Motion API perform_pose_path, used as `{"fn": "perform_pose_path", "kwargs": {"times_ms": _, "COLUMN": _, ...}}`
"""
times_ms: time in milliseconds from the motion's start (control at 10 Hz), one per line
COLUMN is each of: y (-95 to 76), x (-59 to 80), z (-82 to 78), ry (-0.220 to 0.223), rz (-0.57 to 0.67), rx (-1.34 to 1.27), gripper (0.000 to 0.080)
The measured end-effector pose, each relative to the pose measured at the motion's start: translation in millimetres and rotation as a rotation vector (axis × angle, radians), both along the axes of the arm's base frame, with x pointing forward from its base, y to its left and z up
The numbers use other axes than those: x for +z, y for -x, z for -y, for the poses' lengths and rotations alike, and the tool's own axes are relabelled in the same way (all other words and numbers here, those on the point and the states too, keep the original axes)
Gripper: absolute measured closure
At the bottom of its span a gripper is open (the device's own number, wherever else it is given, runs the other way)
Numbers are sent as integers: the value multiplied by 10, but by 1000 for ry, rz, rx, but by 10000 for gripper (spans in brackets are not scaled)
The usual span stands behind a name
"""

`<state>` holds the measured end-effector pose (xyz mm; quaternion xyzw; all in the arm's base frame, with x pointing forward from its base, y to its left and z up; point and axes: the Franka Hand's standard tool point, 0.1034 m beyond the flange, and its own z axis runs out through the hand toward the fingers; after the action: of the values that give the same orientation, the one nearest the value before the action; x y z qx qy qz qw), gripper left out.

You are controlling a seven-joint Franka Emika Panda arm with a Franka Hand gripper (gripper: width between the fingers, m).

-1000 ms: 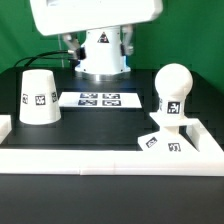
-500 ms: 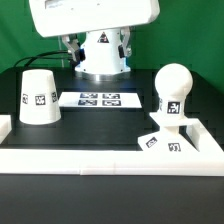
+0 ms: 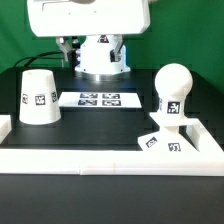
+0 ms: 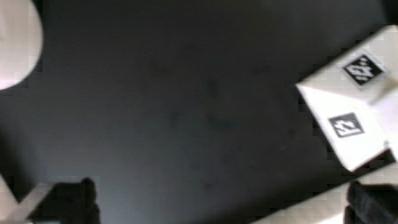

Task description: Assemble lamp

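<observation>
In the exterior view the white cone shade (image 3: 40, 97) stands at the left. The round-headed bulb (image 3: 172, 91) stands upright at the right. The base (image 3: 162, 141) stands under the bulb, in the white wall's corner. The arm's white hand (image 3: 90, 18) hangs high above the table's back and its fingers show below it. In the wrist view my gripper (image 4: 222, 205) is open and empty over bare black table, with one dark fingertip (image 4: 68, 200) at each side. A white tagged part (image 4: 356, 110), apparently the base, lies off to one side.
The marker board (image 3: 98, 99) lies flat between the shade and the bulb. A low white wall (image 3: 100, 156) runs along the table's front and sides. The robot's pedestal (image 3: 100, 55) stands at the back. A white curved edge (image 4: 15, 45) shows in the wrist view; I cannot tell what it is.
The arm's hand has come down a little and shifted slightly toward the exterior view's left. The lamp parts have not moved.
</observation>
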<state>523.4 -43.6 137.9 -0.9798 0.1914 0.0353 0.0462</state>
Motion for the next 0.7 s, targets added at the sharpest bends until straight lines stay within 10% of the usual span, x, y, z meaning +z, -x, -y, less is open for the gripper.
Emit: {"fn": "perform_pose_path", "kwargs": {"times_ms": 700, "y": 126, "x": -105, "z": 44, "ry": 4, "rz": -15, "rx": 12, "gripper": 100}}
